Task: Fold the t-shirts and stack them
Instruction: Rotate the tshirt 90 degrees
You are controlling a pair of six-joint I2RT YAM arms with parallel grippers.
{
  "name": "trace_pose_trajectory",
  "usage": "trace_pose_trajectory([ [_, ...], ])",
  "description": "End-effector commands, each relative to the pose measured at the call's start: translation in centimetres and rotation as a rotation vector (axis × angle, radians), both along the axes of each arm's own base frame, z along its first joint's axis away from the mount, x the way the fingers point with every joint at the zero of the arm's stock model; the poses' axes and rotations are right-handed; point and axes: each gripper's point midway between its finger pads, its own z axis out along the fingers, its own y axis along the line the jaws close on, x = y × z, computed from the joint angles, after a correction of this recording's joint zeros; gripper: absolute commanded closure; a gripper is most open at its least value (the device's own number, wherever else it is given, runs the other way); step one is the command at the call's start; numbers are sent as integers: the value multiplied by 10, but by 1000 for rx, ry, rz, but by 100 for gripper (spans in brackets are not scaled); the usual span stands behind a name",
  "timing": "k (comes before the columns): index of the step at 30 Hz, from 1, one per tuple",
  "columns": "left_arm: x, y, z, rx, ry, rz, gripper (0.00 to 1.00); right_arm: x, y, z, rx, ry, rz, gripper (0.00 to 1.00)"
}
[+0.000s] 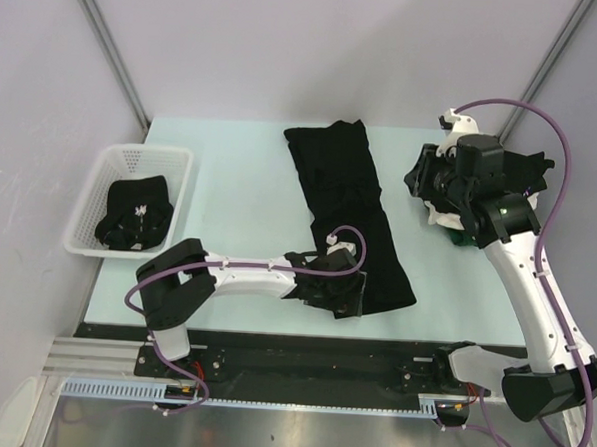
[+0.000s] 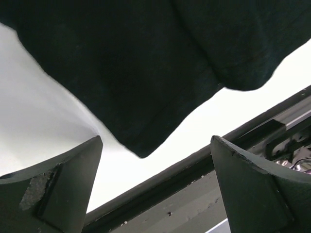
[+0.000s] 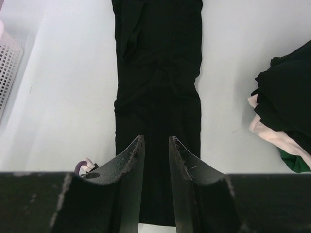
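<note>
While the long black t-shirt [image 1: 349,211] lies folded into a narrow strip slanting across the middle of the table [image 1: 240,195], the left fingers [image 2: 63,194] are down at its near end, spread wide with one corner of cloth hanging just ahead of them. Nothing gripped there. Whether they touch the fabric I can't say; it's dark on dark from above.

Here's the danger: that corner is layered. If the fingers close shallow, they may catch only the top ply, and the lengthwise fold would open as it lifts. If they close too low, they scrape the table instead.

Look how close this end sits to the table's near edge and the dark rail [image 2: 272,131]. A pull toward the bases could drag cloth over the lip.

The right fingers [image 3: 129,170] hang high above the strip, nearly together with a thin gap and nothing between them. With nothing pinning the far end, I'd expect the whole strip to slide or skew rather than crease cleanly.

Off to the right waits the stack [image 3: 286,97], black on top with white and green beneath. It's lumpy, and a careless descent of the right arm could knock it askew. Another black shirt [image 1: 134,215] sits in the basket [image 1: 132,153].
</note>
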Motion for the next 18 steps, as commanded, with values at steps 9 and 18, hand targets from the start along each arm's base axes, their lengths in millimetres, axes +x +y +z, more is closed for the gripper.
trace_pose_trajectory([
  [9, -20, -33, -6, -52, 52, -67, 18, -14, -9, 7, -27, -26, -16, 68],
  [18, -34, -28, -8, -20, 85, -74, 62, -18, -10, 6, -18, -28, -16, 68],
])
